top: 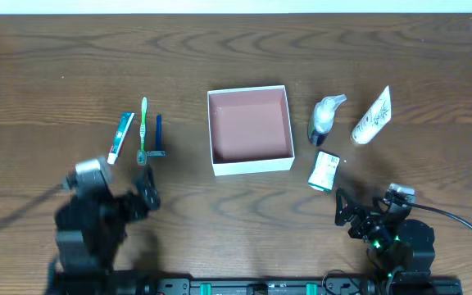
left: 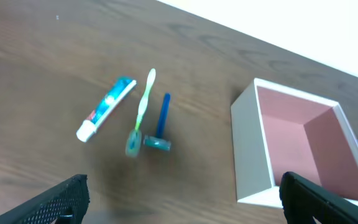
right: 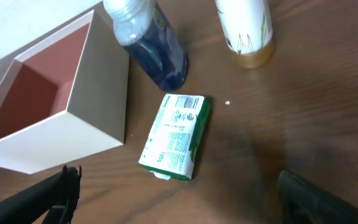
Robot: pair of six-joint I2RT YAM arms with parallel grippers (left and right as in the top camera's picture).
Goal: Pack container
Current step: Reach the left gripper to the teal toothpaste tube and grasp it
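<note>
The container (top: 250, 168) is a square shallow white-walled box with a pink-brown inside, empty, at the table's middle; it also shows in the left wrist view (left: 253, 149) and the right wrist view (right: 98, 93). Left of it lie a toothpaste tube (top: 120, 137), a green toothbrush (top: 143, 129) and a blue razor (top: 158, 137). Right of it lie a dark pump bottle (top: 324, 119), a white tube (top: 373, 116) and a green-and-white carton (top: 324, 170). My left gripper (top: 147, 195) is open and empty, near of the toothbrush. My right gripper (top: 352, 215) is open and empty, near of the carton (right: 176, 135).
The wooden table (top: 56, 74) runs to a pale edge at the far side. Both arm bases stand at the near edge.
</note>
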